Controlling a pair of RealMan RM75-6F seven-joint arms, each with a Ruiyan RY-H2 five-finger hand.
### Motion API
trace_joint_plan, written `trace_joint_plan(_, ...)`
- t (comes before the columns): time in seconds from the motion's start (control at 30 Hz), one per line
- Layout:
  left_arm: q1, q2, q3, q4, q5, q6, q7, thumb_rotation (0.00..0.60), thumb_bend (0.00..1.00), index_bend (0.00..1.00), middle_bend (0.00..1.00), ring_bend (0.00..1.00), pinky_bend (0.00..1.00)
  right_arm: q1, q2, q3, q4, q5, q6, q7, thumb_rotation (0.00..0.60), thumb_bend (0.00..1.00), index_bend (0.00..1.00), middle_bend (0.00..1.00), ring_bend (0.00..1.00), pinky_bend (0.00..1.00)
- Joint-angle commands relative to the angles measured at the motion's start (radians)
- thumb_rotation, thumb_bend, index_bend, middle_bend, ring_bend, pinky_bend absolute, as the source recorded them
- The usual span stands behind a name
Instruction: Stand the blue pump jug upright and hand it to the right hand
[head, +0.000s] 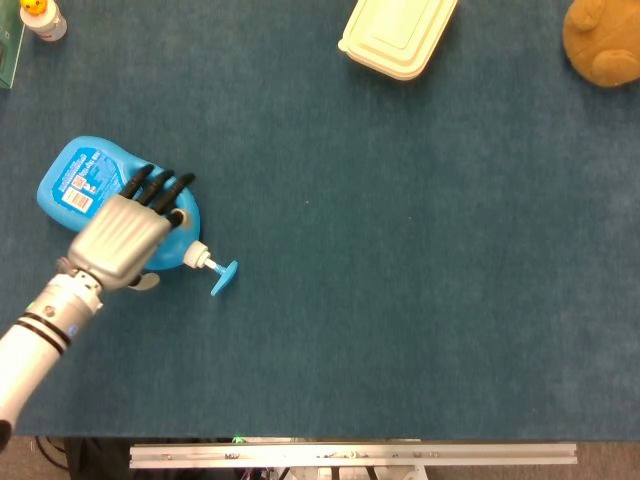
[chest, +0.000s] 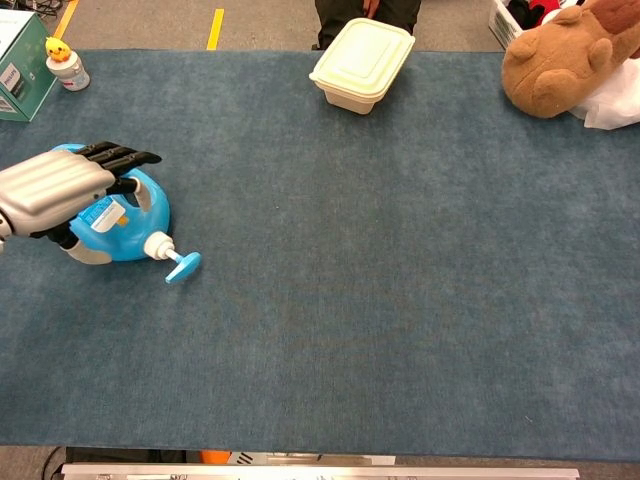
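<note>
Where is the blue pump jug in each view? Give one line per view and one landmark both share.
Head view: the blue pump jug lies on its side at the left, partly under the left robot hand.
Chest view: the jug lies at the left edge, the same hand over it.
Shared landmark: the cream lidded container at top centre.
</note>
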Motion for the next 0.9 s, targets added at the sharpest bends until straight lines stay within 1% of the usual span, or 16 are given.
trace_joint_plan(0.03, -0.007, -0.021, -0.009, 0.001, -0.018, -0.01, 0.017, 0.6, 0.13, 0.35, 0.0, 0.0, 0.0, -0.001, 0.001, 0.0, 0.002, 0.002, 0.0, 0.003, 0.6, 0.08, 0.08, 0.22, 0.11, 0.24)
trace_joint_plan(0.2, -0.018, -0.043, -0.022, 0.004, -0.038, -0.02, 0.032, 0.6, 0.13, 0.36, 0.0, 0.0, 0.0, -0.002, 0.002, 0.0, 0.005, 0.001, -0.001, 0.01, 0.6, 0.08, 0.08, 0.22, 0.11, 0.24)
trace_joint_plan(0.33, -0.025, -0.051, -0.022, 0.016, -0.055, -0.035, 0.048, 0.6, 0.13, 0.38, 0.0, 0.0, 0.0, -0.005, 0.004, 0.0, 0.006, 0.003, 0.003, 0.013, 0.6, 0.08, 0.08, 0.22, 0.11, 0.24)
trace_joint_plan(0.7, -0.041, -0.095, -0.022, 0.045, -0.05, -0.05, 0.048, 0.6, 0.14, 0.4, 0.02, 0.0, 0.0, -0.01, 0.006, 0.002, 0.004, 0.009, 0.007, 0.014, 0.6, 0.08, 0.08, 0.22, 0.11, 0.24)
trace_joint_plan(0.9, -0.053, -0.129, -0.027, 0.085, -0.059, -0.059, 0.065, 0.6, 0.14, 0.4, 0.02, 0.0, 0.0, -0.014, 0.008, 0.002, 0.006, 0.011, 0.011, 0.018, 0.6, 0.08, 0.08, 0.22, 0.11, 0.24)
